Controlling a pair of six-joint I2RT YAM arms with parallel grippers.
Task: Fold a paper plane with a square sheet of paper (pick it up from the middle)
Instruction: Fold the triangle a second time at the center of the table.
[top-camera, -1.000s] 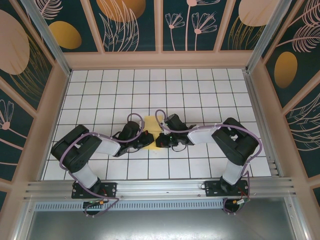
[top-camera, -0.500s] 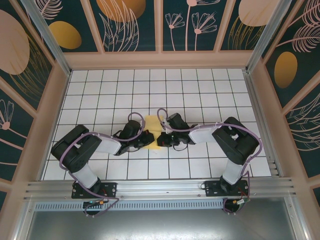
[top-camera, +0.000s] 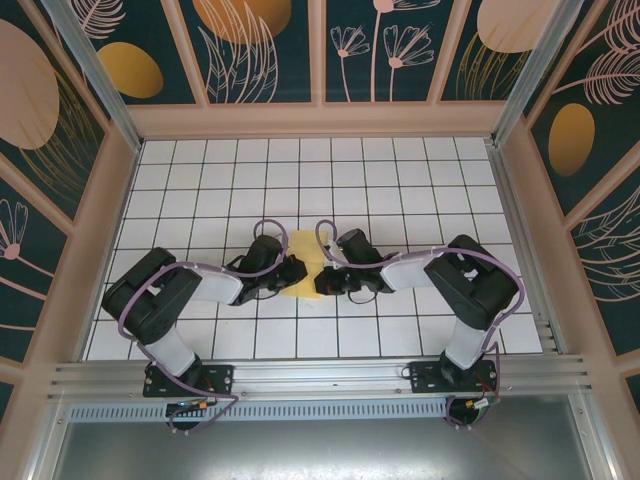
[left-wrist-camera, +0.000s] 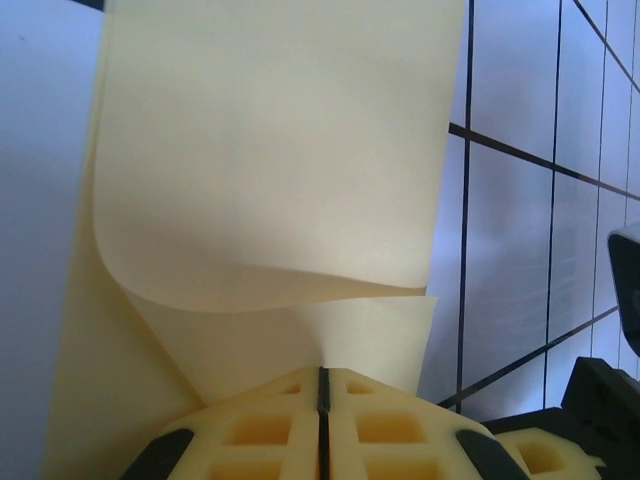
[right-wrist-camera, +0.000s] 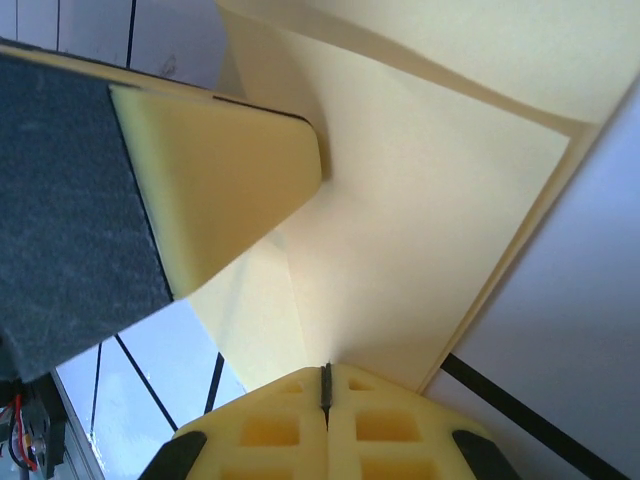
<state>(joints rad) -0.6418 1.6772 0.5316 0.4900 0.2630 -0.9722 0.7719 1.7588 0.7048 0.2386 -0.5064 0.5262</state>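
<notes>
The square sheet of paper (top-camera: 307, 270) is pale yellow and lies half lifted on the white tiled floor (top-camera: 300, 180) between my two grippers. My left gripper (top-camera: 296, 270) is shut on one edge; in the left wrist view the sheet (left-wrist-camera: 270, 150) rises from the shut jaws (left-wrist-camera: 322, 372) and curls over itself in a soft fold. My right gripper (top-camera: 323, 282) is shut on the opposite edge, and in the right wrist view the paper (right-wrist-camera: 420, 230) fans out from its jaws (right-wrist-camera: 325, 370) with a crease running up it. The left gripper's pad (right-wrist-camera: 215, 180) presses the sheet from the upper left there.
Light wooden walls (top-camera: 320, 120) with dark patterned panels enclose the tiled floor on three sides. An aluminium rail (top-camera: 320, 375) carries both arm bases along the near edge. Open tiles stretch behind and to both sides of the grippers.
My left gripper has moved a little away from the bases, and the paper between them has bent more. The right arm has barely moved.
</notes>
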